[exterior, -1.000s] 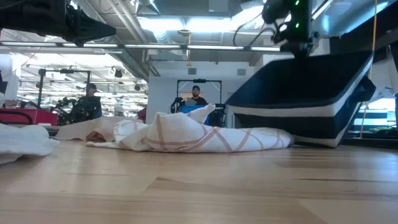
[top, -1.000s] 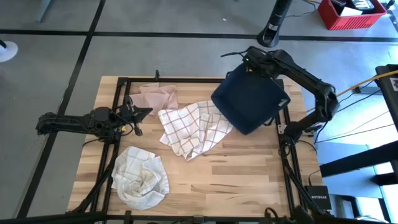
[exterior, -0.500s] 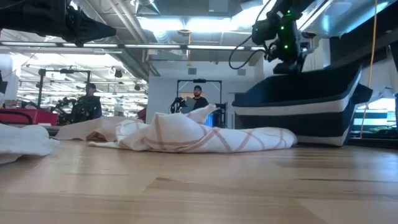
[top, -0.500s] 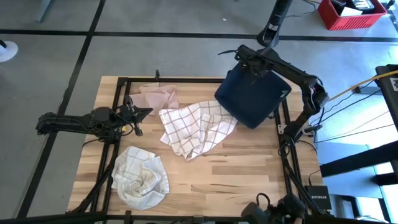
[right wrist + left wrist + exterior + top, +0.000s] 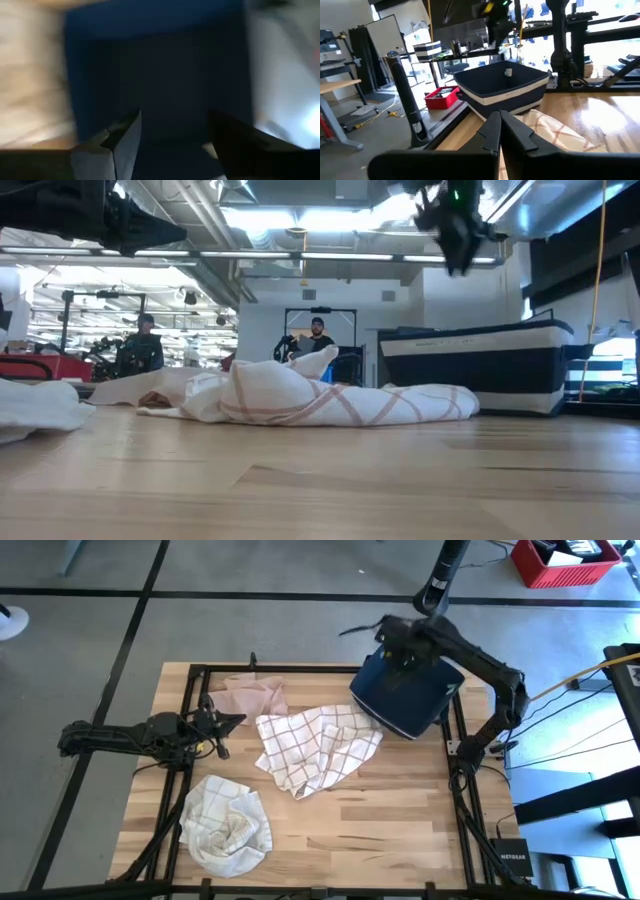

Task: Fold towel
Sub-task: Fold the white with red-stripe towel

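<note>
Navy bin sits flat on the wooden worktop beside the checked towel, the right claw spread wide above it, the left claw pinched closed

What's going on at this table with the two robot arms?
The right gripper hovers open above a navy bin that sits flat at the table's far right corner. The left gripper waits shut near the left edge. Three towels lie crumpled and unfolded: a checked one mid-table, a pink one behind it, a white one in front.

Wooden table: three towels, bin
</note>
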